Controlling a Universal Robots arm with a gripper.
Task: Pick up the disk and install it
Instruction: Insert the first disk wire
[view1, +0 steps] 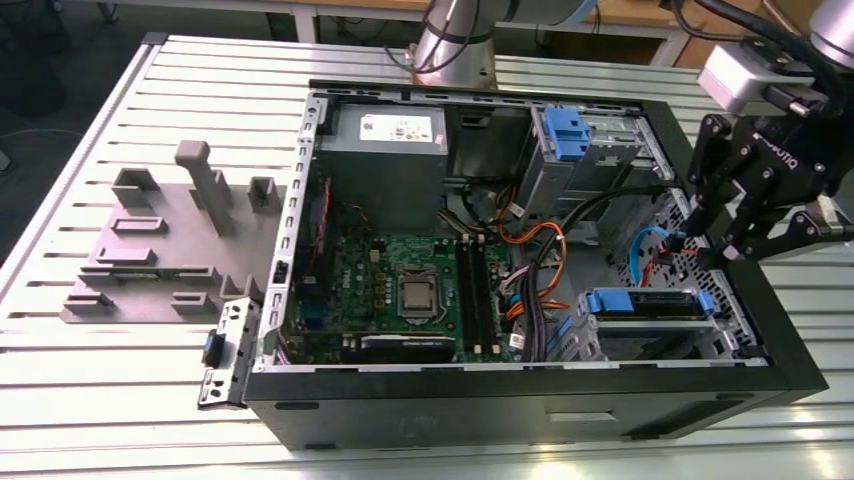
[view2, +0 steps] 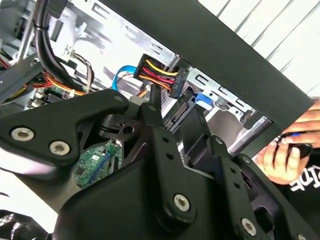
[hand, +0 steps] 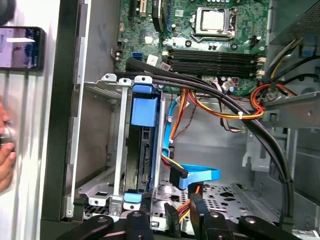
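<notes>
Disk (hand: 141, 150): on edge in the metal drive cage (hand: 116, 150), blue rails showing, centre-left of the first wrist view
Gripper (view1: 750, 235): right of the exterior view, over the case's (view1: 534, 410) edge; fingers part open, holding nothing
Cables: power plug (view2: 159, 75) hangs by the cage
Advice: likely keep cables clear while seating the disk squarely

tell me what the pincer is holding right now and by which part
Nothing that can be seen. The pincer hangs over the edge of the open computer case, and the disk already sits in its metal bay.
</notes>
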